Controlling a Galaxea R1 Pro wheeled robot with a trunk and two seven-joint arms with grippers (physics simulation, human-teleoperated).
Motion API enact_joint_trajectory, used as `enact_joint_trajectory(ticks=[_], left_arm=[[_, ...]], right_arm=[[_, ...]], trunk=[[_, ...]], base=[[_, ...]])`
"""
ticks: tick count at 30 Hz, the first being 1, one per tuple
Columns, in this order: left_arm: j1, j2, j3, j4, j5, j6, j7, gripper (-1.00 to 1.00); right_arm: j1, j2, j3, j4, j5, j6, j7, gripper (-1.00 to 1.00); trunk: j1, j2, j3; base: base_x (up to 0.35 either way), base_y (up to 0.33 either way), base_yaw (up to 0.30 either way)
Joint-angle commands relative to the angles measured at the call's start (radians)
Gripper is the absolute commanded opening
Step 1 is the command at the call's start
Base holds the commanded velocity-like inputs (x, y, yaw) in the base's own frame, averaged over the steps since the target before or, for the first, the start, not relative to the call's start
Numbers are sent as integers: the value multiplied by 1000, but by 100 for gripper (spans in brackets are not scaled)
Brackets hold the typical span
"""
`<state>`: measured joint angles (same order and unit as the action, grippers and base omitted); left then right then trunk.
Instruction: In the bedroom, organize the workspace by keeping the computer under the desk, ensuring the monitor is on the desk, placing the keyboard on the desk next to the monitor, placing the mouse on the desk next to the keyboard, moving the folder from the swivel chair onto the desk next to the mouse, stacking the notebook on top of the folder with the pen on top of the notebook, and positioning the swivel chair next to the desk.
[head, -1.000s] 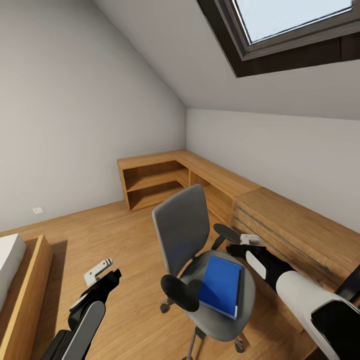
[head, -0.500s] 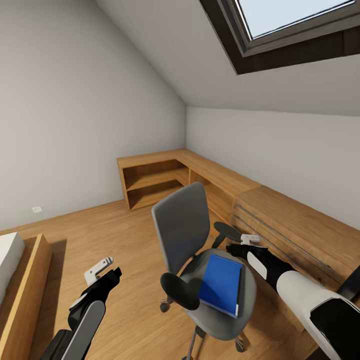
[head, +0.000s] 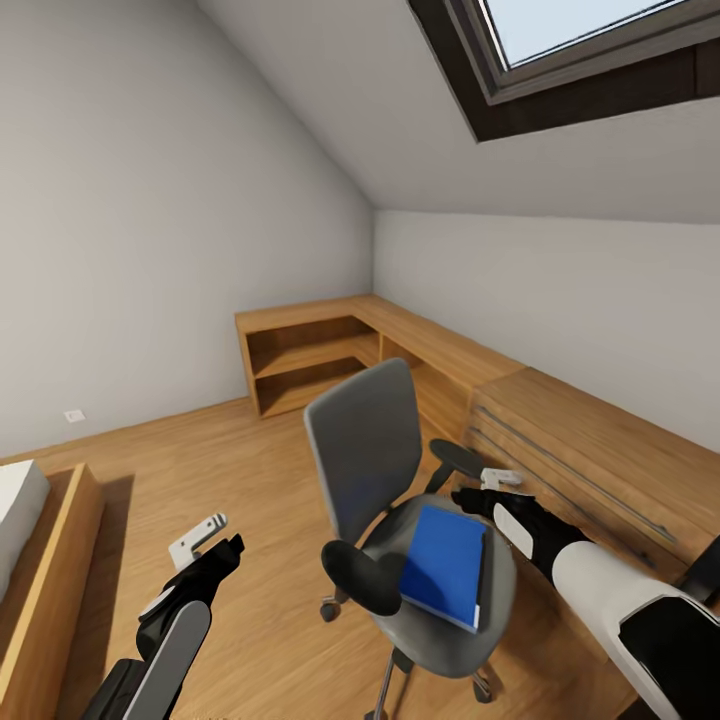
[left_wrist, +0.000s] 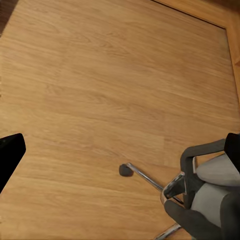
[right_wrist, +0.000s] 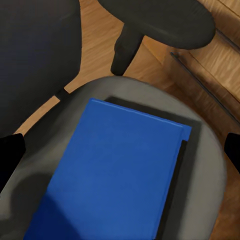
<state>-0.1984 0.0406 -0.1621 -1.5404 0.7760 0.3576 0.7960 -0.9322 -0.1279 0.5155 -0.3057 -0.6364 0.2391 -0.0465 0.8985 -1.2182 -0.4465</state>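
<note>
Folder (head: 443, 565) flat on the swivel chair (head: 372, 460) seat, right gripper (head: 487, 490) just beyond the seat's 1 o'clock edge.
Seen from the right wrist, the blue cover lies between two widely parted fingertips (right_wrist: 10, 152), which grasp nothing. Left gripper (head: 212, 540) hangs over the wood floor (head: 250, 470) at the chair's 9 o'clock, jaws spread and empty. Light wood dresser (head: 590, 450) stands at 3 o'clock.

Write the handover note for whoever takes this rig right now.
Right gripper: open, empty, above the swivel chair seat by the far armrest.
Left gripper: low over the wood floor, holding nothing; open or shut unclear.
Folder: flat on the chair seat, not grasped.
Done: nothing visible.
Left: pick up the folder, carry it to the desk, then the rest.
</note>
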Motion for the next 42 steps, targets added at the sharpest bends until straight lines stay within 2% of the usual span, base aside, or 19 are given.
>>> enact_joint_trajectory(ticks=[1,8,22,31,38,42], left_arm=[[-1,1,-2,-1,4,4,8,100],[-1,1,-2,-1,5,7,8,100],[-1,-1,-4,0,5,8,8,100],[-1,-1,-6,0,5,8,8,100],[-1,-1,-8,0,4,8,8,100],[-1,-1,-31,0,3,8,8,100]], right_arm=[[-1,-1,8,-3,-8,4,-5,100],[-1,-2,7,-3,-8,3,-5,100],[-1,-1,9,0,-6,0,-2,100],[-1,-1,9,2,-3,-1,-4,100],[0,-2,10,0,2,-18,-3,100],[0,-3,12,2,6,-49,-4,100]], trunk=[[4,-8,-5],[31,-57,-32],[84,-155,-78],[119,-218,-106],[146,-267,-128],[161,-295,-140]], base=[[0,0,129],[0,0,170],[0,0,25],[0,0,206],[0,0,25],[0,0,1]])
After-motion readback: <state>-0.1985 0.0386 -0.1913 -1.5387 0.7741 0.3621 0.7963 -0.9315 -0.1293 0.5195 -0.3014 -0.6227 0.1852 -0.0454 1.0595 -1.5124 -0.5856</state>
